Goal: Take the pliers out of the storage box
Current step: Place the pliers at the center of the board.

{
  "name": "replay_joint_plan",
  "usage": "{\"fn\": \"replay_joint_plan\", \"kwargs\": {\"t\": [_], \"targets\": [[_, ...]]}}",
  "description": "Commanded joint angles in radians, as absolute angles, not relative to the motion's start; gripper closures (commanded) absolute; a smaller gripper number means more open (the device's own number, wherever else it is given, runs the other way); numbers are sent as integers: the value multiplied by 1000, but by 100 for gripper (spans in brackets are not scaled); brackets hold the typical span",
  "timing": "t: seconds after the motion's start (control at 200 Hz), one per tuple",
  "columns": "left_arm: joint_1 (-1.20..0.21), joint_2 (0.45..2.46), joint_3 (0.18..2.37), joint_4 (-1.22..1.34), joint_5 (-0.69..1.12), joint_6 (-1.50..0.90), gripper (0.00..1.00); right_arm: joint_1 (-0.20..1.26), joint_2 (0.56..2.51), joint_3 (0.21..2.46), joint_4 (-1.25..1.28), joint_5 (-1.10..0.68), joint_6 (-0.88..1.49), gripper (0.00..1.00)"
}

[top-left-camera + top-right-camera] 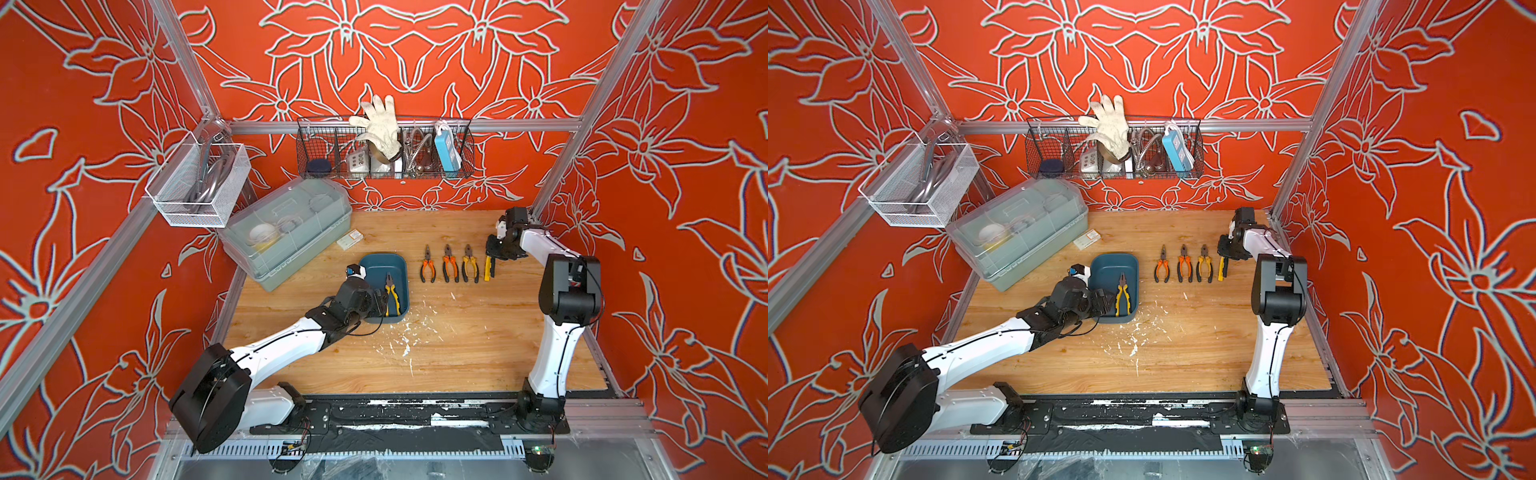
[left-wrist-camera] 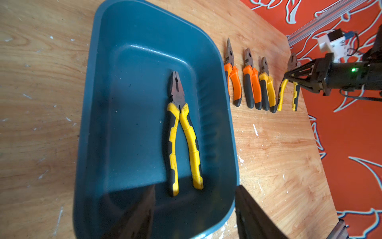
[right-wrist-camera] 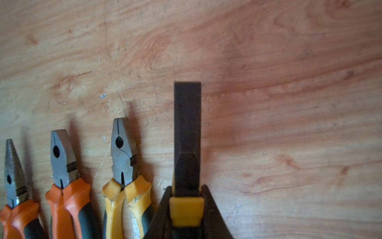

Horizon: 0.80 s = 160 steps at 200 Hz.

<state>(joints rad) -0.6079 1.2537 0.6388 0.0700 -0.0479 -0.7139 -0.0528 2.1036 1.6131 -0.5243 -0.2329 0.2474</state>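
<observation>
The dark teal storage box sits left of centre on the wooden table. One yellow-and-black pliers lies flat inside it. My left gripper is open at the box's near end, both fingers above the box. Three pliers lie in a row to the right of the box. At that row's right end my right gripper is shut on a yellow-handled pliers, low at the table.
A translucent grey lidded bin stands at the back left, with a small card beside it. A white mesh basket and a black wire basket hang on the walls. White flecks mark the table's front.
</observation>
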Motion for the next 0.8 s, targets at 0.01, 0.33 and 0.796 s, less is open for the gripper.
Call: {"fn": "replay_joint_plan", "kwargs": {"t": [0.01,0.33,0.796], "targets": [[-610,1235,631,81,-60,-703,38,-55,2130,1629,-551,-305,240,97],[-609,1230,634,74,-66,-700,38,-55,2173,1625,-549,-273,249,83],[-610,1235,636,72,-71,-695,37,-70,2225,1674,-585,-372,257,80]]}}
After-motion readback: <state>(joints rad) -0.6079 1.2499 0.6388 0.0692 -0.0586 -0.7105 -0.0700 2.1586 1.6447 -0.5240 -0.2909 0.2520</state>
